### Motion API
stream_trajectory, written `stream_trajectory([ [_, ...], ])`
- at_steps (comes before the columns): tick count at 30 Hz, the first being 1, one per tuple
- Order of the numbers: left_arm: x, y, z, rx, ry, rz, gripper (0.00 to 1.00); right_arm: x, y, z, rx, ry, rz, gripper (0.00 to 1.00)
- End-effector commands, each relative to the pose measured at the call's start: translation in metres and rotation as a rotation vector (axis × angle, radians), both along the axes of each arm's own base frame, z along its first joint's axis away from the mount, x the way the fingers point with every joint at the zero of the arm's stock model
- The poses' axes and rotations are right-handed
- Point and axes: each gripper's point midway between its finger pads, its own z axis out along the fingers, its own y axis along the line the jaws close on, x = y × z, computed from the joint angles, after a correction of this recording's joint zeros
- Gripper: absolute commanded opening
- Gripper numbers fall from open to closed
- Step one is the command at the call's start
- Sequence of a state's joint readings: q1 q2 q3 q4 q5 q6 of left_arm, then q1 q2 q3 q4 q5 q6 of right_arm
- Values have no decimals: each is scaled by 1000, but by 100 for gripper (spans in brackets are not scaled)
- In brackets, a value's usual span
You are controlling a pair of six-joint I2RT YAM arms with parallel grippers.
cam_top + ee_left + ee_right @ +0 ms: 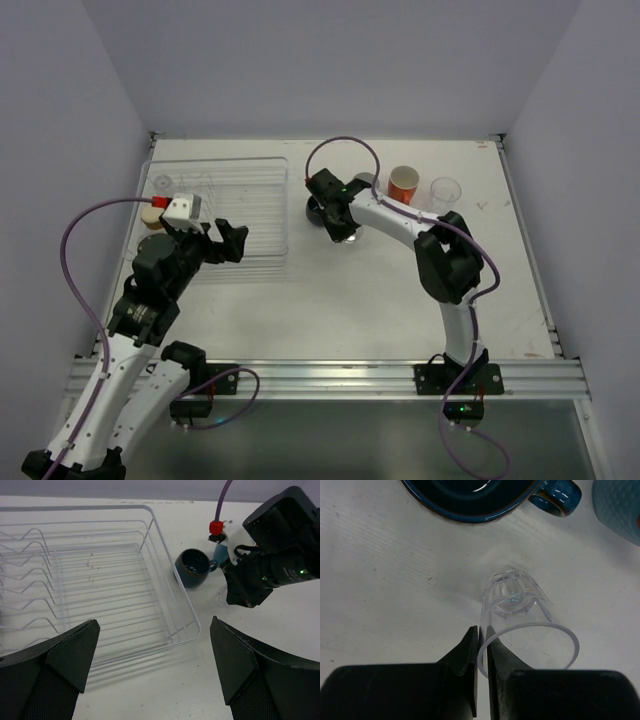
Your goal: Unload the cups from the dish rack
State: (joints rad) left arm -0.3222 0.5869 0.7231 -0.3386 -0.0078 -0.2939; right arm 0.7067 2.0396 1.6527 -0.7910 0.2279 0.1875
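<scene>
Top: dish rack (215, 205) is hugging the bench's (380, 300) left edge, five cups (403, 184) standing right. Left wrist: left end effector (154, 630) is gaping empty over the rack's corner. Right wrist: right end effector (482, 645) is pinching one clear cup's (520, 605) rim beside one dark-blue mug (470, 495).

Soft, even light falls from above, and the white worktop (380, 300) is bright without hard glare. Shadows on it are pale and short. In the left wrist view the left tool (154, 625) is dark and a little soft at the lower edge. The clear cup (520, 615) carries small highlights, the dark-blue mug (470, 505) a white reflection.
</scene>
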Motion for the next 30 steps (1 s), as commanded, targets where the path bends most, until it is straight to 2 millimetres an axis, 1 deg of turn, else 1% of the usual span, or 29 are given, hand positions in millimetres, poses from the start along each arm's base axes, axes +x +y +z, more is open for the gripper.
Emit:
stream_trajectory([
  [1,2,2,7,14,-38,1,100,10,0,9,-44,-27,19,0],
  [2,1,2,7,14,-38,0,100,11,0,4,-54,-20,20,0],
  [4,2,2,6,16,-34,1,100,11,-1,0,-67,-17,22,0],
  [6,3,2,6,17,-33,4,100,12,-4,-2,-86,-24,16,4],
  [7,3,2,6,19,-33,5,100,12,-5,-1,-89,-26,16,9],
  [8,3,3,6,19,-33,7,100,12,-5,0,-88,-28,18,25],
  [10,5,5,5,22,-29,25,100,14,-5,7,-74,-51,19,43],
  [11,5,7,5,23,-26,33,100,13,-3,11,-65,-60,22,54],
  [12,7,10,4,27,-23,53,100,15,-1,15,-51,-72,23,58],
  [13,8,11,3,31,-17,62,100,16,-1,24,-37,-89,22,61],
  [15,12,16,2,37,-8,97,100,16,5,33,-2,-106,31,66],
  [16,13,18,3,39,-5,111,100,16,6,45,23,-126,30,66],
  [17,15,21,2,41,-1,128,100,16,7,53,42,-141,29,68],
  [18,19,26,0,46,16,164,100,14,11,59,65,-156,35,72],
  [19,20,29,4,46,14,186,100,10,14,79,121,-184,41,73],
  [20,22,32,5,45,17,208,100,6,14,85,144,-194,46,75],
  [21,24,39,5,44,24,252,100,6,19,97,193,-225,45,79],
  [22,25,43,11,37,17,279,100,0,23,107,242,-230,58,80],
  [23,26,46,13,34,16,304,100,-6,24,135,310,-277,67,81],
  [24,29,55,14,29,18,364,100,-13,27,137,349,-290,80,82],
  [25,31,60,19,20,11,398,100,-20,31,145,402,-294,91,84],
  [26,32,63,21,13,8,426,100,-26,32,154,441,-311,97,84],
  [27,38,69,22,9,3,473,100,-35,30,168,507,-352,106,84],
  [28,42,71,22,7,0,495,100,-43,31,171,553,-353,104,84],
  [29,46,74,25,3,-4,519,100,-56,31,158,579,-322,124,84],
  [30,55,76,18,17,26,547,100,-60,31,184,659,-393,131,83],
])
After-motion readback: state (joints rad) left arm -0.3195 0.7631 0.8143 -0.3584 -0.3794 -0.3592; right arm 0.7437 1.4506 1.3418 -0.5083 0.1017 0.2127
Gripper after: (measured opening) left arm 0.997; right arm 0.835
